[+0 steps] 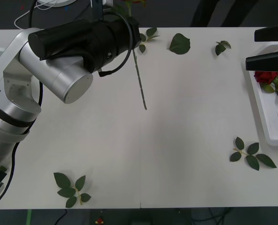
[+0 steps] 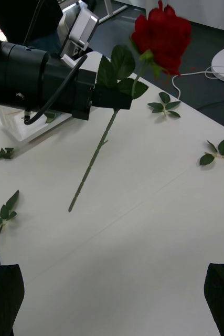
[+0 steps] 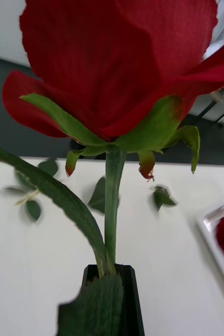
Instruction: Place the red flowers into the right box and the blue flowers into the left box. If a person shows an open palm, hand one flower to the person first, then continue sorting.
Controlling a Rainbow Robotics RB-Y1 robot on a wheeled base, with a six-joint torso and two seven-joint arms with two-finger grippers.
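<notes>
Nearest, the left claw (image 2: 123, 98) is clamped on the stem of a red rose (image 2: 161, 35) just under the bloom, so the stem hangs clear of the surface (image 1: 186, 122). Its arm reaches out level above the surface. Farther right, the right box (image 1: 270, 117) already holds another rose (image 1: 265, 76); the right claw (image 2: 112, 299) stands wide apart, empty.

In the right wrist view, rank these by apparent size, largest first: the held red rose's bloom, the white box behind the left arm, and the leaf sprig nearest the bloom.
1. White box, though the left arm hides part of it.
2. Red rose bloom, held up by the left gripper; it sits nearer the camera, so this ranking is unsure.
3. Leaf sprig, clearly smallest.
</notes>
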